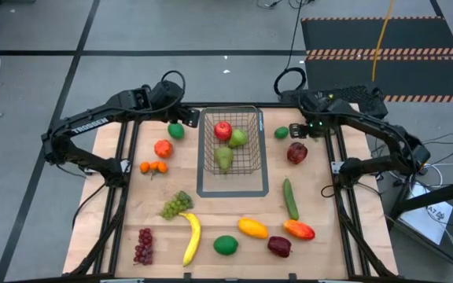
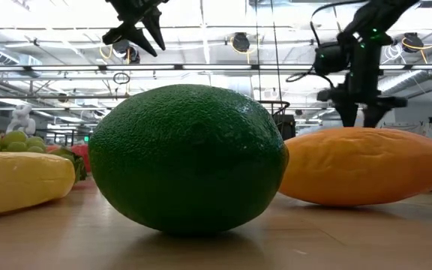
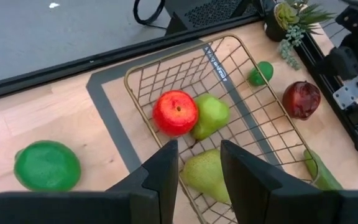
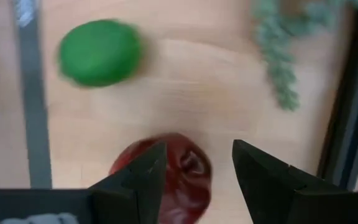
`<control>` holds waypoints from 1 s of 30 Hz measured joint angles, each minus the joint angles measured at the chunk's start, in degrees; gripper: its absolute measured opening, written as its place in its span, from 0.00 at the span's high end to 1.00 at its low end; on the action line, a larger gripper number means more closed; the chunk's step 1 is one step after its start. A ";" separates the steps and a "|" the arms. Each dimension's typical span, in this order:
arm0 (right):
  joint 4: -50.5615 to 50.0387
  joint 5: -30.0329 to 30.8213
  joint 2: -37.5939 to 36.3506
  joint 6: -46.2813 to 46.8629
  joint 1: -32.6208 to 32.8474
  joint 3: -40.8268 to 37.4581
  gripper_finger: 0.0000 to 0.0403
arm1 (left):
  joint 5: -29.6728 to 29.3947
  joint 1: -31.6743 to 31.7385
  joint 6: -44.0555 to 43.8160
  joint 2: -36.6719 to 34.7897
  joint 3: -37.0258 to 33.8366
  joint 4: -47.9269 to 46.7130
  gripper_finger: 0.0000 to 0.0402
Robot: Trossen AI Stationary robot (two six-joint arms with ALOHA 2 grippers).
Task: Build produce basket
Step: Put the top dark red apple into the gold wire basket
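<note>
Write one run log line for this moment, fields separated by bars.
basket: red apple, two pears | left pincer: part open, left of basket | right pincer: part open, over dark red apple

A: Where is there room over the bench (image 1: 116, 196)?

B: The basket (image 1: 253, 161) is open-topped; its near right corner is bare.

A: And obstacles?

B: A red apple (image 1: 222, 130) and one pear (image 1: 224, 158) crowd its far end, with a second pear nearer. A dark apple (image 1: 296, 152) and lime (image 1: 281, 133) lie toward the right edge.

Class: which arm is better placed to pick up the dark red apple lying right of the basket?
The right: its part-open end effector hovers directly over the dark red apple; the left end effector is left of the grey wire-mesh basket.
</note>
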 joint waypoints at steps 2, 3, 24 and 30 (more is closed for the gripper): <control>1.65 0.64 -1.40 5.36 -0.03 -2.47 0.55 | 0.46 -0.01 -0.22 -0.01 0.00 0.02 0.70; 2.70 0.69 -2.12 6.63 -0.03 -3.51 0.55 | 0.94 -0.01 -0.25 0.00 0.00 0.00 0.70; 13.23 -2.57 -6.66 26.03 0.65 -12.98 0.55 | 4.26 -0.05 0.23 0.01 0.00 0.00 0.70; 12.75 -1.47 -9.83 31.55 0.65 -12.98 0.55 | 4.26 -0.05 0.29 0.01 0.00 -0.02 0.70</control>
